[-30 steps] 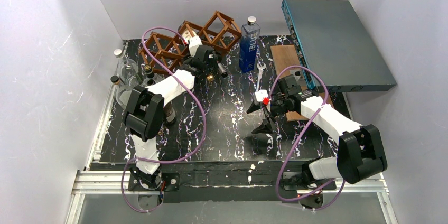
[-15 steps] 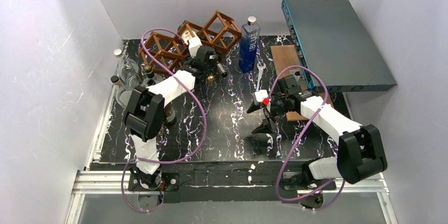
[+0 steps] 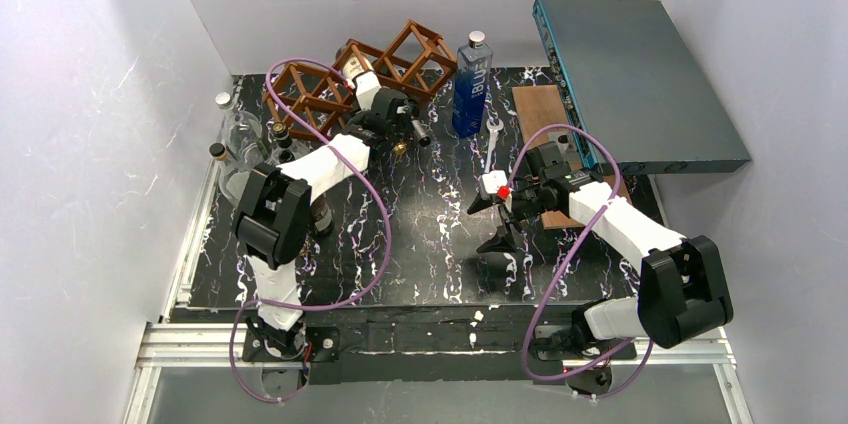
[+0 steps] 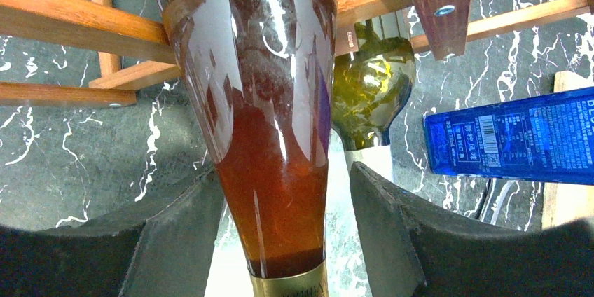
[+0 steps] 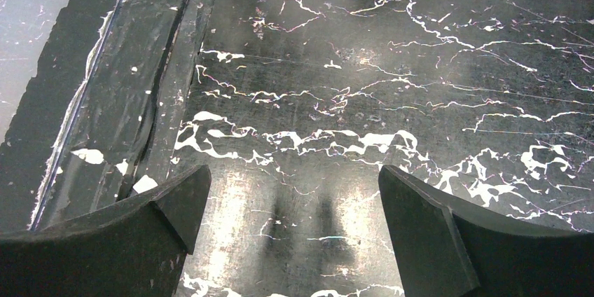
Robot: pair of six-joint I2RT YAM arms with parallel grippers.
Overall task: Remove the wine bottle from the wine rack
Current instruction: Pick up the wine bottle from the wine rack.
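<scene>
The reddish-brown wooden wine rack point(image 3: 400, 54) stands at the back of the table; its slats point(image 4: 70, 20) fill the top of the left wrist view. A wine bottle point(image 4: 273, 136) with amber liquid and a gold foil collar lies in a cell, neck toward the wrist. My left gripper point(image 4: 280, 171) is open around the neck: the left finger is at the glass and a gap shows on the right. In the top view the left gripper point(image 3: 388, 112) hides most of the bottle. My right gripper point(image 5: 294, 178) is open and empty over the table, mid right point(image 3: 488, 222).
A blue bottle point(image 3: 472, 84) stands right of the rack and shows in the left wrist view point(image 4: 511, 136). A green bottle point(image 4: 368, 94) lies in the rack. Clear bottles point(image 3: 240, 129) stand at left. A wrench point(image 3: 492, 144), wooden board point(image 3: 545, 109) and grey box point(image 3: 640, 74) are at right.
The left wrist has shifted very slightly at the rack. The right arm has not moved.
</scene>
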